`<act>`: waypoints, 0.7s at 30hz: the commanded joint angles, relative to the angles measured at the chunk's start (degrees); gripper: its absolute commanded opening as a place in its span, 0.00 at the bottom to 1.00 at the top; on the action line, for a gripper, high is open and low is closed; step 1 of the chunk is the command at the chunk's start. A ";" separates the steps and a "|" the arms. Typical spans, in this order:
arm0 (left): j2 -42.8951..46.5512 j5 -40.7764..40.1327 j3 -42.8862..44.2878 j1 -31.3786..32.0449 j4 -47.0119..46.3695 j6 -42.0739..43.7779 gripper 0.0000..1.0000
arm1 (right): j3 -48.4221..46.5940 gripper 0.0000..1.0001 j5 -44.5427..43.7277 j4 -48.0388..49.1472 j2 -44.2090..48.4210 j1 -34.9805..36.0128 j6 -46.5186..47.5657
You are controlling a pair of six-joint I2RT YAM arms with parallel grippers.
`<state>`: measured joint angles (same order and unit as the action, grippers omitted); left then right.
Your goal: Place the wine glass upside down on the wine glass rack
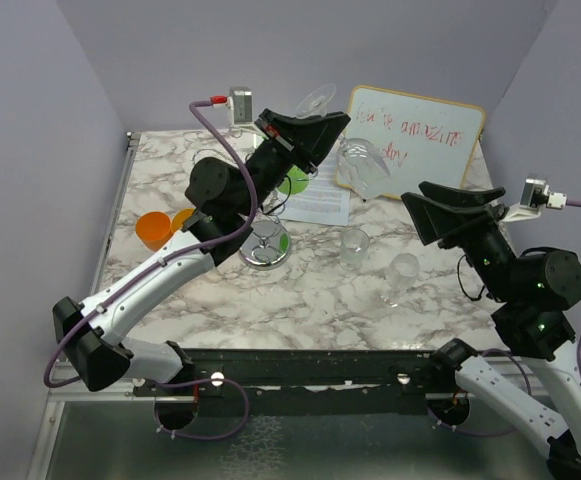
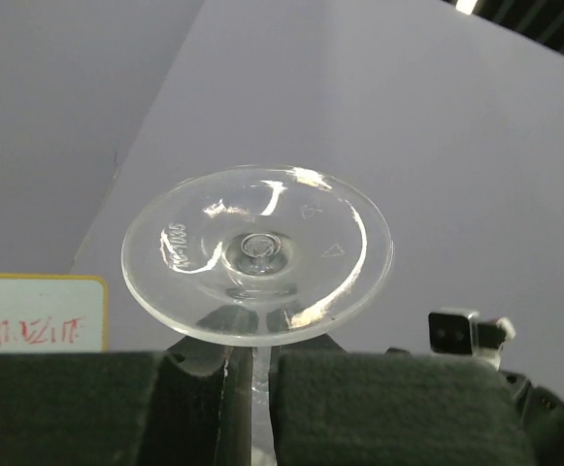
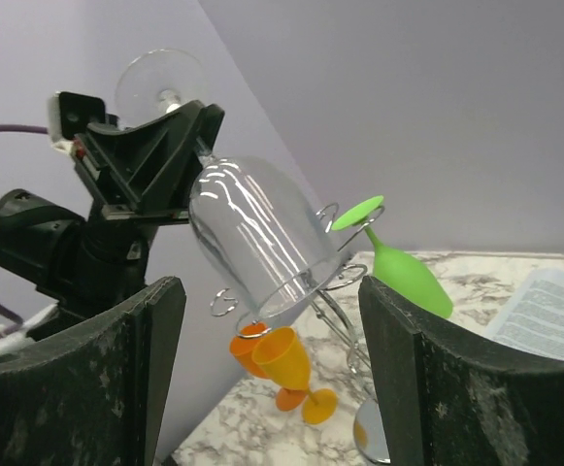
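Your left tool [image 1: 332, 125], in the upper middle of the overhead view, is clamped on the stem of the clear wine glass [image 3: 257, 238]. The glass is held in the air, tilted, with its round foot uppermost and its bowl pointing down toward the right of the frame. In the left wrist view the foot fills the middle of the picture, and the two black fingers [image 2: 388, 408] press on the stem just below it.

The wine glass rack [image 1: 267, 246] stands on the marble desk [image 1: 300, 300], left of centre in the overhead view, with its chrome disc base below your left arm. In the right wrist view the bowl's rim is just beside the rack's curled wire loops in the middle of the frame; you cannot tell whether they touch. A green glass [image 3: 403, 272] sits tilted in the rack to the right of the bowl. Orange glasses [image 3: 283, 364] show lower down.

Your right tool [image 1: 425, 200], at the right of the overhead view, is apart and holds nothing. A whiteboard [image 1: 415, 140] leans at the top of the desk, and a printed sheet [image 1: 315, 200] lies in front of it.
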<state>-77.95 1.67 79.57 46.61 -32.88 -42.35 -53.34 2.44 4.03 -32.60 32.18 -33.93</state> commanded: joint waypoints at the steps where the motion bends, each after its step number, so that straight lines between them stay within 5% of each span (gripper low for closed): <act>1: 5.89 7.42 -3.60 0.14 -0.56 14.05 0.00 | -2.77 0.76 3.11 -8.46 -0.72 0.23 9.00; 12: 8.21 25.46 -7.54 0.11 2.30 15.29 0.00 | -17.35 0.75 27.52 -14.20 -16.48 0.18 17.56; 21: 7.57 31.76 -8.03 0.13 2.30 14.50 0.00 | -17.09 0.58 32.63 -9.49 -21.50 0.21 13.13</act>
<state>-70.72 28.12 71.42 46.54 -28.05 -27.51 -69.91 31.09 -6.52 -53.12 32.21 -19.62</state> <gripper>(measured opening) 0.046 0.613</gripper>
